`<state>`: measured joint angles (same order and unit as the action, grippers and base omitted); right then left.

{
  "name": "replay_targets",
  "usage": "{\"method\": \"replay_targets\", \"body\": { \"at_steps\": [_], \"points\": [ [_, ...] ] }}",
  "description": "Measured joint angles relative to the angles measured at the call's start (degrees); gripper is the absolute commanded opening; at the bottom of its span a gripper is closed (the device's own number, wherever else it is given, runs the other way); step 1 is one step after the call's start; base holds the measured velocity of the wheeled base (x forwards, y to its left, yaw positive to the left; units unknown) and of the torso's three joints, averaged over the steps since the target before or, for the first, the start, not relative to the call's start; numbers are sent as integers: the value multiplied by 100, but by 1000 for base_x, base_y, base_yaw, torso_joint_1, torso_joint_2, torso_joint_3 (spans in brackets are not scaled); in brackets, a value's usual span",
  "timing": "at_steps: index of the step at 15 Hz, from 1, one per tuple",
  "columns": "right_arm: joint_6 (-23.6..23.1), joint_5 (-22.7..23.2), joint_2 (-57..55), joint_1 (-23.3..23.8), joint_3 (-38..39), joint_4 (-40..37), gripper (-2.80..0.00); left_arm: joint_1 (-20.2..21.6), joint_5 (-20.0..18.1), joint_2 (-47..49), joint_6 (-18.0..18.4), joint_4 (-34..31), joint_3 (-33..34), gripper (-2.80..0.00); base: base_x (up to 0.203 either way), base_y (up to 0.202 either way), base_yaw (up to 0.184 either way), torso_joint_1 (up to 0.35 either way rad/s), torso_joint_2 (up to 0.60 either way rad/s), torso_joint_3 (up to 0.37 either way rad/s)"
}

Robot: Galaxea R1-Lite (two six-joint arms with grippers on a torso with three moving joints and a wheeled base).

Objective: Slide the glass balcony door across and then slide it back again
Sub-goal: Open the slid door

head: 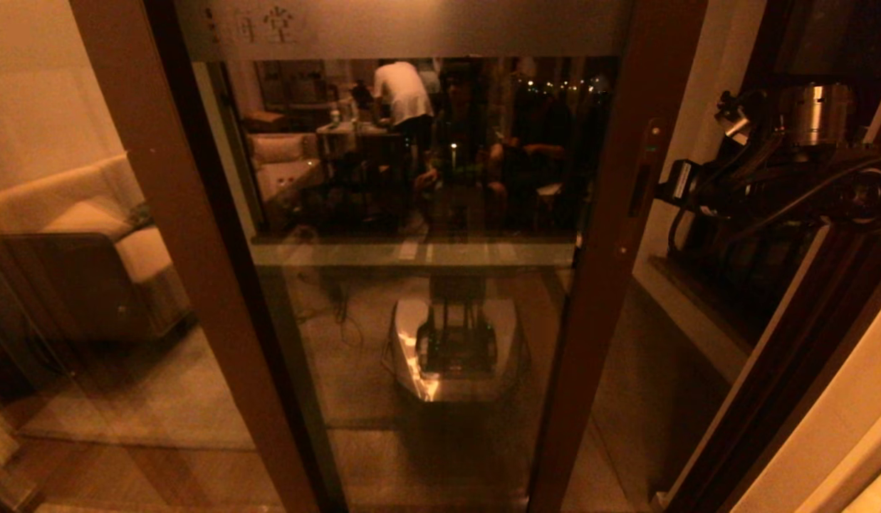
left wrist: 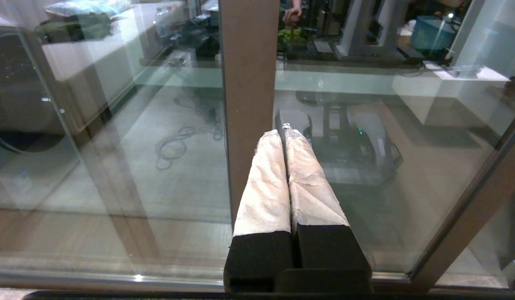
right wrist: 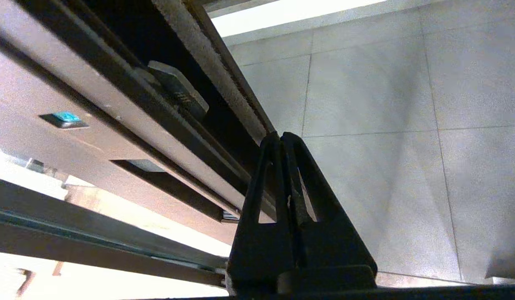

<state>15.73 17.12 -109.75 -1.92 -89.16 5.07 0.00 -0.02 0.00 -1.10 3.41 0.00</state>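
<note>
The glass balcony door fills the middle of the head view, with its frosted band of Chinese characters on top. On its right brown upright sits the slim handle plate. My right gripper reaches in from the right at handle height. In the right wrist view it is shut and empty, tips against the door's edge, beside the handle plate. My left gripper is shut and empty, white-wrapped fingers facing a brown upright; it is out of the head view.
A second brown upright with no handle stands left of the door, a glass pane and sofa behind it. Right of the door a gap shows a pale wall and sill, then the dark outer frame.
</note>
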Motion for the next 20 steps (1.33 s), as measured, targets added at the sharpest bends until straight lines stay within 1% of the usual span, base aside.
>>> {"method": "replay_targets", "body": {
  "at_steps": [3,7,11,15,20],
  "points": [
    [-7,-366,-2,-245,0,9,-280,0,2,0,-2,1,0,-280,0,0,0,0,0,0],
    [-7,-433,-11,-433,-6,10,-280,0,2,0,-2,-1,0,-280,0,0,0,0,0,0],
    [-10,-671,-22,-621,-6,7,-280,0,2,0,-2,0,0,-280,0,0,0,0,0,0],
    [-10,-919,-28,-918,-4,5,-280,0,2,0,0,0,0,-280,0,0,0,0,0,0],
    [-16,-1084,-56,-1287,0,0,-280,0,2,0,-2,0,0,-280,0,0,0,0,0,0]
  ]
}}
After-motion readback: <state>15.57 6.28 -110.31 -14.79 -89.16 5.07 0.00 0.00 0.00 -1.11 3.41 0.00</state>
